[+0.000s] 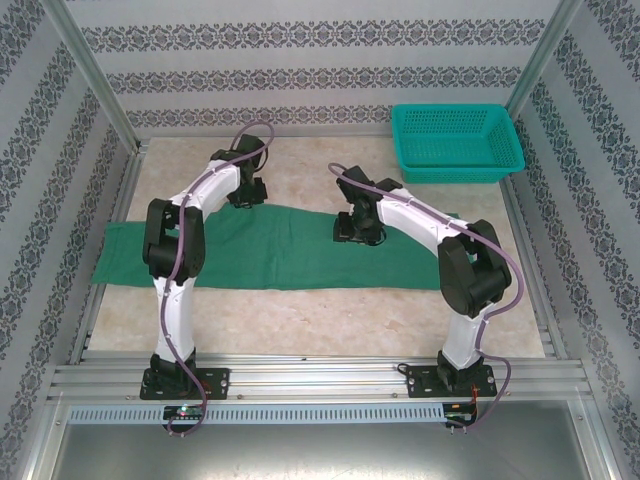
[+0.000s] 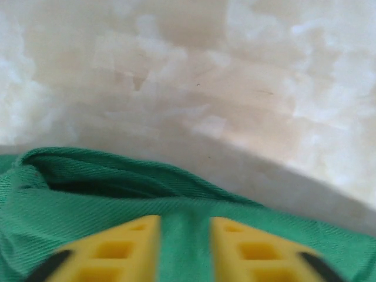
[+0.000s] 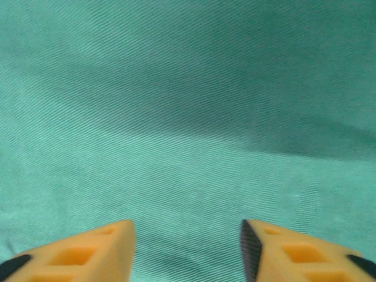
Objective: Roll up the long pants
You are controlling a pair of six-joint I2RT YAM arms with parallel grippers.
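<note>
Zero turns in the pants [image 1: 280, 255], looks like pre-grasp, left gripper [image 2: 185, 223] and right gripper [image 3: 187, 226] jaws apart over it; need matched pinches on one edge next.

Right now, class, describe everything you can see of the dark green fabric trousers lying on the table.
The dark green fabric trousers lie flat in a long band running left to right across the pale marbled tabletop. The cloth looks soft and matte, with a fine diagonal weave. The left gripper stands open at their far edge, where a fold is raised and hollow. The right gripper hangs open over smooth cloth. Whether either one touches the fabric is unclear.
</note>
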